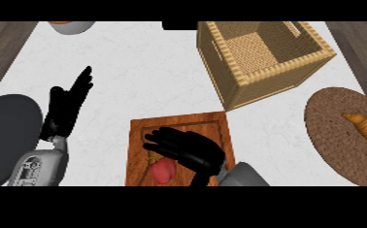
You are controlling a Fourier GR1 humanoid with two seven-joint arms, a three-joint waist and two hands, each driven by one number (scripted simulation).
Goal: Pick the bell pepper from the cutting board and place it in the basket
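Observation:
A red bell pepper (162,171) with a green stem lies on the wooden cutting board (147,130) near the view's lower edge. My right hand (188,149) hovers over the board, just right of and above the pepper, fingers spread and slightly bent, holding nothing. The wicker basket (247,79) stands at the upper right, its inside bare. My left hand (68,103) rests at the left with straight fingers pointing up, away from the board.
A round woven mat (329,130) with an orange-brown item (356,122) on it lies at the right edge. A bowl with orange contents (72,26) sits at the top left. The white counter (143,67) lies between board and basket.

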